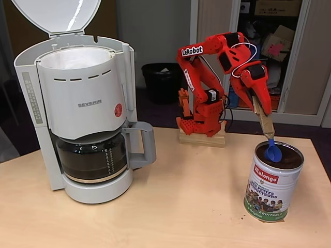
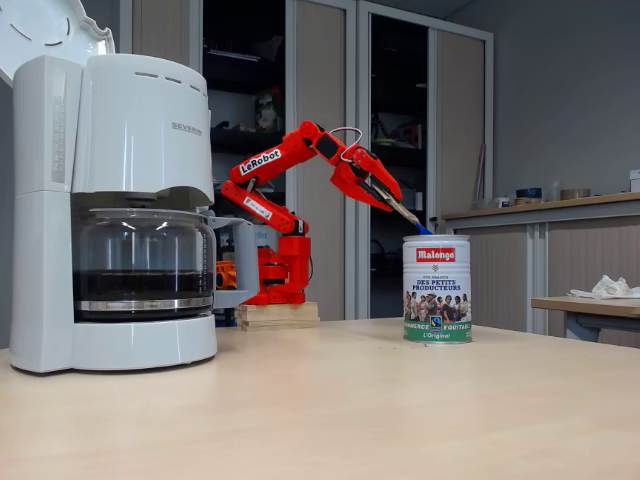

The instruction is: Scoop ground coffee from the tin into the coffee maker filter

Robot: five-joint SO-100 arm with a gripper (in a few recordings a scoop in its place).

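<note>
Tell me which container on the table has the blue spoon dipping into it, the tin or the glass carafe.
The tin, the shiny Malongo can standing open at the right of a fixed view; the blue spoon reaches into its top. The glass carafe sits inside the coffee maker.

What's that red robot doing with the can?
The red robot arm holds a blue scoop on a stick, and the scoop is dipped into the open tin, just above the ground coffee inside. The coffee maker stands apart on the table, lid up and white filter open. The scoop looks empty; no coffee has visibly gone in.

1 tin [image 1: 270, 191], 1 coffee maker [image 1: 83, 108], 1 spoon [image 1: 273, 151]
</note>
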